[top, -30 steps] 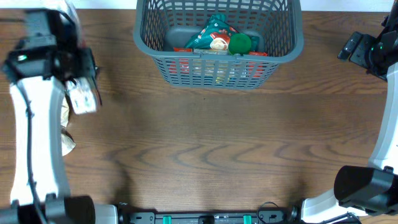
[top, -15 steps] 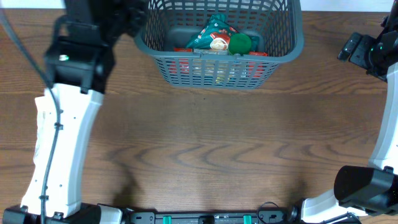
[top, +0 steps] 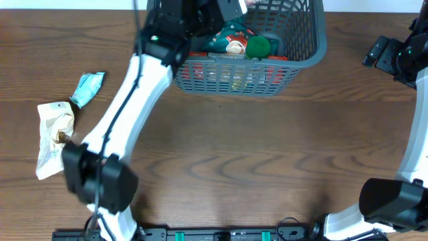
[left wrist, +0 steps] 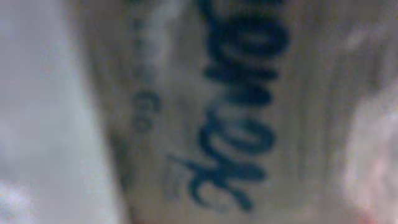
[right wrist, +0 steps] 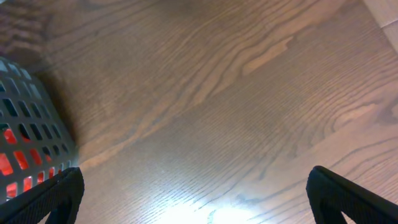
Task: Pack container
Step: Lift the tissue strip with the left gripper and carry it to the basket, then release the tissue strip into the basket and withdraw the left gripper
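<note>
The container (top: 302, 61) is a dark grey lattice basket at the back centre. It holds a teal snack bag (top: 227, 35), a green ball (top: 257, 46) and red packs. My left gripper (top: 229, 8) hangs over the basket's left part, shut on a pale packet (left wrist: 205, 106) with dark blue lettering that fills the left wrist view; the fingers themselves are hidden. My right gripper (top: 382, 52) is open and empty above bare table right of the basket, its fingertips (right wrist: 196, 193) wide apart, with the basket's corner (right wrist: 28, 143) at the left.
A small teal packet (top: 87, 88) and a crumpled beige bag (top: 53, 128) lie on the wooden table at the far left. The left arm stretches diagonally from the front left up to the basket.
My left arm has swung from the far left of the table up and right to over the basket, carrying the pale packet. The teal packet and beige bag are now uncovered. The right arm has not moved.
</note>
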`<state>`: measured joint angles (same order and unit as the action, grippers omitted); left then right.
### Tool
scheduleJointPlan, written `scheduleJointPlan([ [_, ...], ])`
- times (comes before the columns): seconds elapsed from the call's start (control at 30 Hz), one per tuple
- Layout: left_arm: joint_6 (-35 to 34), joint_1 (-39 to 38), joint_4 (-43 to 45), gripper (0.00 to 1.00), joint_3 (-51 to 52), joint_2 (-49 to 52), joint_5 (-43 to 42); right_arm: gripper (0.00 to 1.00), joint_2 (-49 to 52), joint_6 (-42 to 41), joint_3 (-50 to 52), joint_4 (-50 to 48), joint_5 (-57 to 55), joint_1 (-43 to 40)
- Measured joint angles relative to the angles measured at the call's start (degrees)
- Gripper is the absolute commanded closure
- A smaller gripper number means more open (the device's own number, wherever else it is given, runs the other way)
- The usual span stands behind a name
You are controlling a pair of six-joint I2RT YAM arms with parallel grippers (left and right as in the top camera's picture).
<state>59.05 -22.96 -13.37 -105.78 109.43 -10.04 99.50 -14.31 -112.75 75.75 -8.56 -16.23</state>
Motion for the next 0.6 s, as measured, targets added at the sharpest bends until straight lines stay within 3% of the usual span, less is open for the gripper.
scheduleJointPlan([
  [0.13,0.7,0.0,0.0,0.92,0.0,5.7,-0.1,0.01,0.0,0.3,0.0,0.3,0.2,0.0],
  [0.27,1.0,0.0,-0.1,0.71,0.0,7.8,-0.1,0.01,0.0,0.7,0.0,0.3,0.2,0.0],
  [0.3,1.0,0.0,-0.1,0.62,0.0,7.8,-0.1,0.01,0.0,0.8,0.0,0.3,0.2,0.0],
  [0.33,1.0,0.0,0.1,0.38,0.0,7.8,-0.1,0.01,0.0,0.9,0.0,0.3,0.2,0.0],
  [0.4,0.9,0.0,0.4,0.04,0.0,7.7,-0.1,0.01,0.0,1.0,0.0,0.3,0.2,0.0],
  [0.6,-0.4,0.0,0.0,0.02,0.0,7.6,-0.2,0.01,0.0,1.1,0.0,0.3,0.2,0.0],
])
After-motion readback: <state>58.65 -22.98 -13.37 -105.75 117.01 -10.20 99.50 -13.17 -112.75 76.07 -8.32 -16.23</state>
